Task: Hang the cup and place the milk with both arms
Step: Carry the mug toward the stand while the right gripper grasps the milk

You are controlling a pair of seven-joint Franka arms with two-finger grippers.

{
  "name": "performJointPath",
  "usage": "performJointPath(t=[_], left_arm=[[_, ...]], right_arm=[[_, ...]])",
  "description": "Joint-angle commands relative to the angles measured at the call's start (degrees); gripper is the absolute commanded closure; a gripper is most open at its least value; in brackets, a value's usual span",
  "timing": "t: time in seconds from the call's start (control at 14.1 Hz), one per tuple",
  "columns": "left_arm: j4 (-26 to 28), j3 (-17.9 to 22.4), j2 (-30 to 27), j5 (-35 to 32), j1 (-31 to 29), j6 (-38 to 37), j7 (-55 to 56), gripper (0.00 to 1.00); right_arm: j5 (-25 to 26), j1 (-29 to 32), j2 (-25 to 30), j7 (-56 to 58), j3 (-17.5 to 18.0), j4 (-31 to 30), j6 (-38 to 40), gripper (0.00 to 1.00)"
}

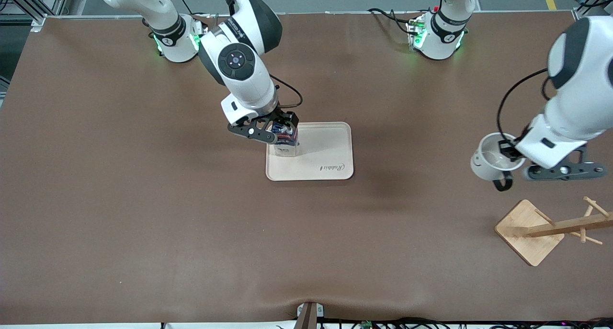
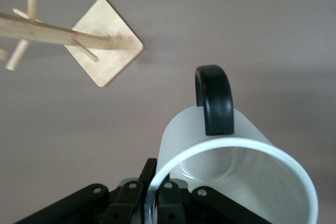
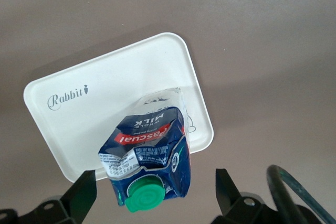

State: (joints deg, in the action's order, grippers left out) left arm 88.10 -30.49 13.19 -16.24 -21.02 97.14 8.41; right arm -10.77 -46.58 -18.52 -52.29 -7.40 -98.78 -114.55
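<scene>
Left wrist view: we see the left tool (image 2: pixel 152 203) pinching the mug (image 2: pixel 231 171), its handle (image 2: pixel 214 98) toward the wooden rack (image 2: pixel 79 40); right wrist view: the right tool (image 3: pixel 155 192) is spread around the milk carton (image 3: pixel 149 150).

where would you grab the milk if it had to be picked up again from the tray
Grip the milk across its flat side walls just under the gabled top, coming straight down from above. It stands upright on the tray, and the open right gripper is already over it; the green cap offers little hold.
</scene>
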Motion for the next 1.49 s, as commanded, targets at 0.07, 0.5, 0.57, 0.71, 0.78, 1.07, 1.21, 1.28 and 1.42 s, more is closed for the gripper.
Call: performJointPath(t=[0.07, 0.5, 0.57, 0.71, 0.78, 1.07, 1.21, 1.28, 1.42], left_arm=[[-3.02, -0.45, 1.22, 1.21, -5.69, -1.34, -10.58, 1.00], [-8.03, -0.36, 5.79, 1.12, -9.56, -0.99, -20.80, 1.00], [-8.56, -0.27, 6.23, 1.12, -10.09, -0.90, -22.29, 1.00], [-9.09, -0.27, 7.11, 1.12, -11.49, -0.47, -25.28, 1.00], [-9.17, -0.27, 7.46, 1.12, -12.03, 0.76, -26.68, 1.00], [-9.26, -0.27, 9.14, 1.12, -13.96, 3.14, -30.29, 1.00], [-9.26, 0.42, 9.49, 1.12, -14.05, 4.01, -31.87, 1.00], [-9.26, 1.13, 9.58, 1.21, -14.05, 4.54, -32.92, 1.00], [-9.26, 1.31, 9.93, 1.21, -14.14, 5.16, -33.90, 1.00]], right_arm=[[2.50, -2.20, -0.81, -4.89, -0.78, 0.34, -2.07, 0.00], [4.69, -4.57, -2.92, -6.50, -0.86, -0.62, -4.02, 0.00], [4.79, -4.40, -2.93, -6.50, -0.78, -0.54, -3.75, 0.00], [5.31, -4.66, -2.84, -6.42, -0.86, -0.71, -3.40, 0.51], [5.32, -4.84, -2.84, -6.94, -0.78, -0.62, -3.31, 1.00], [4.18, -3.70, -2.66, -9.75, -0.95, 2.00, -2.44, 1.00], [2.42, -0.20, -2.84, -11.69, -0.95, 9.27, 6.22, 1.00], [1.55, 2.25, -2.84, -11.34, -0.95, 12.01, 10.70, 1.00], [0.66, 7.00, -1.96, -5.05, -1.04, 14.58, 18.53, 1.00]])
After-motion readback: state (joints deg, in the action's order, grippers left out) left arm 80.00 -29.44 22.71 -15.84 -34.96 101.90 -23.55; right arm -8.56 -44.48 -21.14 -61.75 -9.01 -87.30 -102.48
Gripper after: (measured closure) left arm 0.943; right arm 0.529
